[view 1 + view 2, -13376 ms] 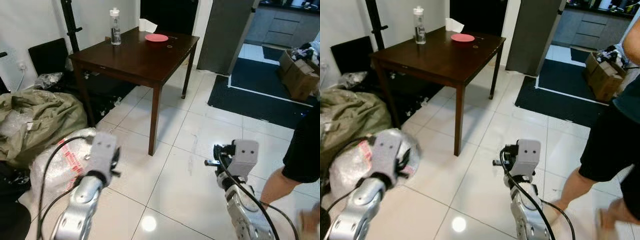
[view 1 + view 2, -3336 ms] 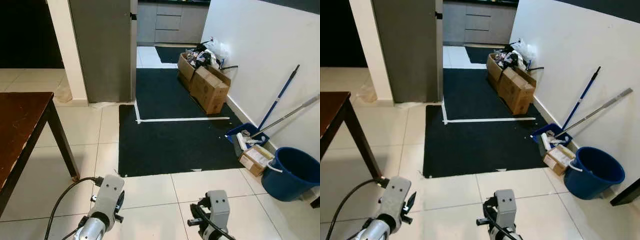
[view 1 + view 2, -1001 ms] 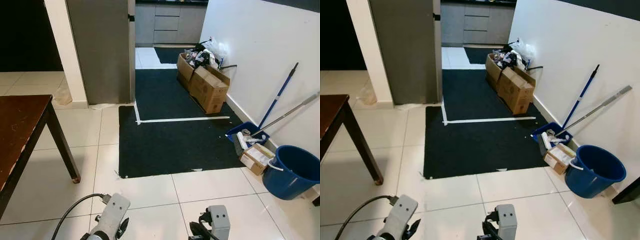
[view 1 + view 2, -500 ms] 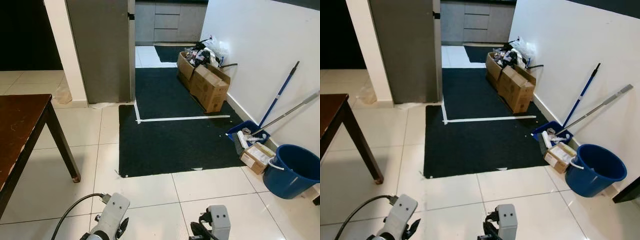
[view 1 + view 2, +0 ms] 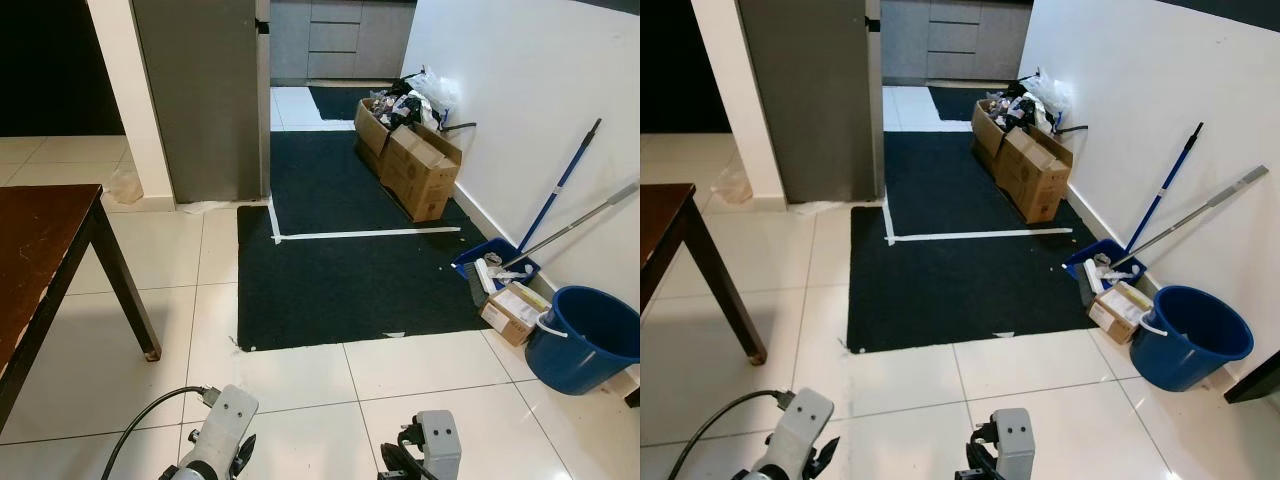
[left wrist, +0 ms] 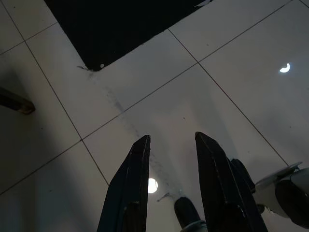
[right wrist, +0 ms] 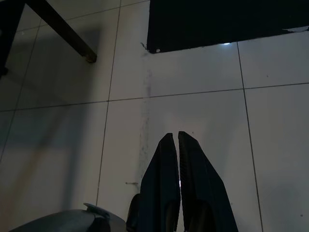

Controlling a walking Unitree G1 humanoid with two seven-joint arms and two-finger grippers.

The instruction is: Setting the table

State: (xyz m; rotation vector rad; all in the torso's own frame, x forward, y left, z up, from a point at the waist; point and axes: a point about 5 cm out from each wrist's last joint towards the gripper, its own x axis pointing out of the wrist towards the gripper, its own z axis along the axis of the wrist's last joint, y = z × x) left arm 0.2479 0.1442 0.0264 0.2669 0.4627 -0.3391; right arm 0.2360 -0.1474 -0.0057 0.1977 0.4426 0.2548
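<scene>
White tiled floor lies open across the lower frame, bordered by a black mat at centre. The dark wooden table is seen at left edge. A blue plastic bucket stands lower right; its contents cannot be told. Cluttered cardboard boxes sit upper right. The left gripper is parted, empty; the right gripper is nearly closed, empty.

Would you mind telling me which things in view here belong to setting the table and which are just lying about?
Belongs to the job:
- dark wooden table, at the robot's left
- left gripper, fingers apart, holding nothing
- right gripper, fingers together, holding nothing

Just lying about:
- blue bucket
- cardboard boxes along the wall
- blue-handled dustpan
- black mat
</scene>
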